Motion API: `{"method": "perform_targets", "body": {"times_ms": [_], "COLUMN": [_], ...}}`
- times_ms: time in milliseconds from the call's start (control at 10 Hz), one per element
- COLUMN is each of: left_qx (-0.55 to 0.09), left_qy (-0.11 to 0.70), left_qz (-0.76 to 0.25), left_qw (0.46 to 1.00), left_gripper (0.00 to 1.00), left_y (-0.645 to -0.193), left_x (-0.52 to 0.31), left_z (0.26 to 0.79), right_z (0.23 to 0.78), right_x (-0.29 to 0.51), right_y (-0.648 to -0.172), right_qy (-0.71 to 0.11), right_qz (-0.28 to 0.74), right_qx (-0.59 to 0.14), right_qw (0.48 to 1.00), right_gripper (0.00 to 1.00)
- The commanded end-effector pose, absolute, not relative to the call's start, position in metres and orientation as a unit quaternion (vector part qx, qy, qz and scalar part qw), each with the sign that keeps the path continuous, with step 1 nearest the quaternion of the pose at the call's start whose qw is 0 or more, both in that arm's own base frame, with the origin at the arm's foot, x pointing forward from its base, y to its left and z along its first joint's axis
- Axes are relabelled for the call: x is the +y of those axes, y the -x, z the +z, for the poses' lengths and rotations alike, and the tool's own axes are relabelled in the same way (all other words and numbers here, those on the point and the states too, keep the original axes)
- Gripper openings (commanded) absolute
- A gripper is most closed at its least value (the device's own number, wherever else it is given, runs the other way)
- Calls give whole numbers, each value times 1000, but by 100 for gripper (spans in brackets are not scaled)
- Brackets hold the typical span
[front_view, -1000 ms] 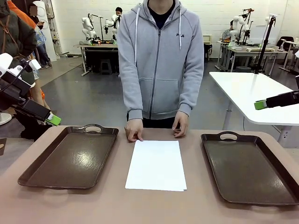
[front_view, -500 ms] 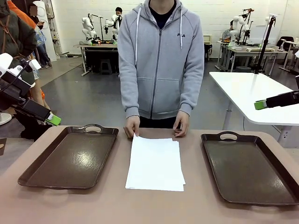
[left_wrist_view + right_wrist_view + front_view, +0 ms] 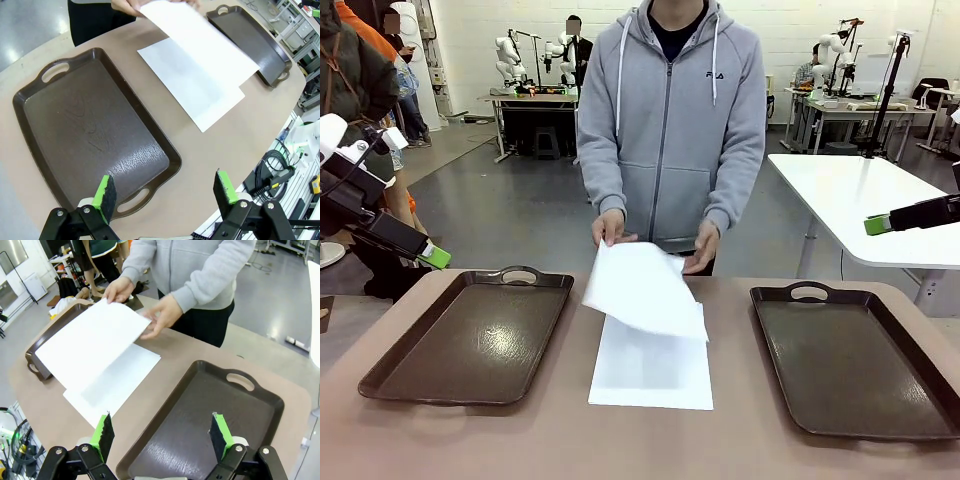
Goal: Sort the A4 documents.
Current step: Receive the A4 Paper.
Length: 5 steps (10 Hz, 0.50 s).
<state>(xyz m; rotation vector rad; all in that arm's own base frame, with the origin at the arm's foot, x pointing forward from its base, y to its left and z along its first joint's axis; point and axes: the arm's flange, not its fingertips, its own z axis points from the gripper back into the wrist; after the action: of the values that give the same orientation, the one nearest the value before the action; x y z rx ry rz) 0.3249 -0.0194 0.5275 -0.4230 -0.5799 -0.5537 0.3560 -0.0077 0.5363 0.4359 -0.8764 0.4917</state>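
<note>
1. My left gripper [image 3: 165, 190] is hanging raised at the left of the scene. Its green-padded fingers are standing wide apart and gripping nothing.
2. My right gripper [image 3: 162, 432] is hovering raised at the right, fingers likewise spread wide and gripping nothing.
3. The person's hands [image 3: 610, 228] are holding a thin white rectangular A4 sheet [image 3: 640, 285] up by its far edge. Its near edge is drooping over the middle of the table.
4. More white A4 paper [image 3: 655, 372] is lying flat at the centre of the beige table [image 3: 650, 440]. I cannot tell whether it is one sheet or several.
5. A dark brown handled left tray [image 3: 470, 340] and a matching right tray [image 3: 850, 365] are lying on either side, both well apart from the flat paper's long edges.
6. Bare strips of table are running between those edges and the tray rims, and along the near edge.
</note>
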Motion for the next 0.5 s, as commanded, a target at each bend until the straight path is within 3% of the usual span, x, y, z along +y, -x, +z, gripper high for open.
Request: {"method": "perform_targets", "body": {"times_ms": [0,400], "left_qx": [-281,-281], "left_qy": [207,207], "left_qz": [-271,-271], "left_qw": [897,897], "left_gripper": [100,100], "left_y": [-325,-325], "left_x": [-20,-20], "left_z": [528,528], "right_z": [536,536], "right_x": [-8,-8], "right_y": [-356,-356], "right_qy": [-210,-210], "right_qz": [239,239], "right_qx": [-417,-417], "right_qw": [851,851], "right_gripper": [100,100]}}
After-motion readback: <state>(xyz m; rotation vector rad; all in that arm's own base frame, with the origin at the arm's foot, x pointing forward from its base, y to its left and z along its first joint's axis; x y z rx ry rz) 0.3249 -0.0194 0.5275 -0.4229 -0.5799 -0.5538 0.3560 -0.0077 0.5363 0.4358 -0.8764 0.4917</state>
